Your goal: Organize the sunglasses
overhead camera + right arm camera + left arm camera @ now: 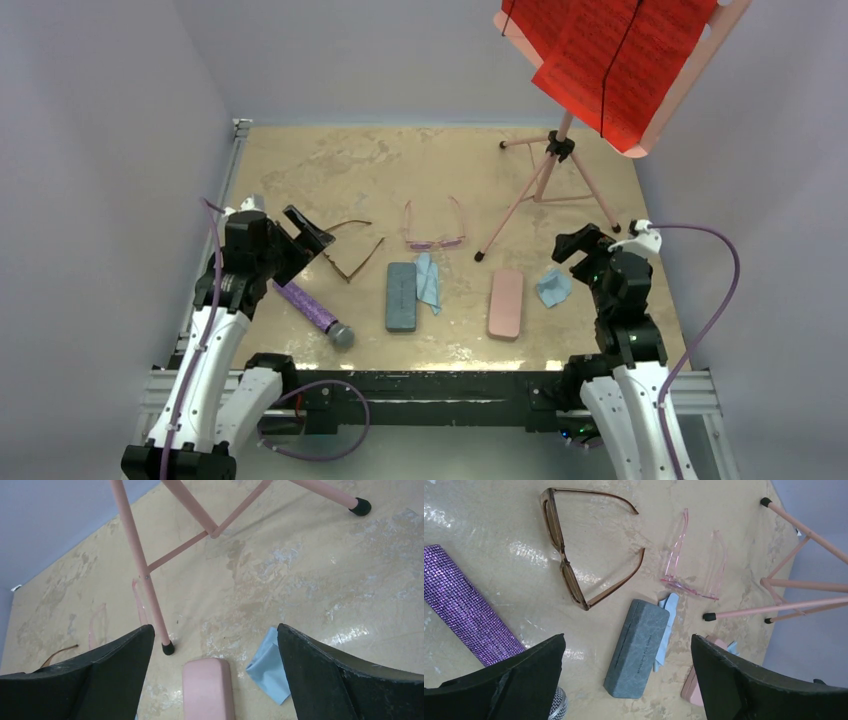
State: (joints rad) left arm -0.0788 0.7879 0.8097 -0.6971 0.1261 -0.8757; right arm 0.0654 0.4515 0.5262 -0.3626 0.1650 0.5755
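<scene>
With the left gripper (305, 232) and right gripper (578, 246) wide open and empty, the brown sunglasses (352, 251) and pink sunglasses (435, 233) lay untouched on the table (300, 160), so picking up the brown pair probably came first.

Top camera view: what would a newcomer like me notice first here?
The bright red printed sheet on a pink tripod stand dominates the far right corner. At the near left lies a glittery purple microphone. Mid-table sit two open pairs of glasses, a dark brown thin-framed pair beside a translucent pink pair.
</scene>
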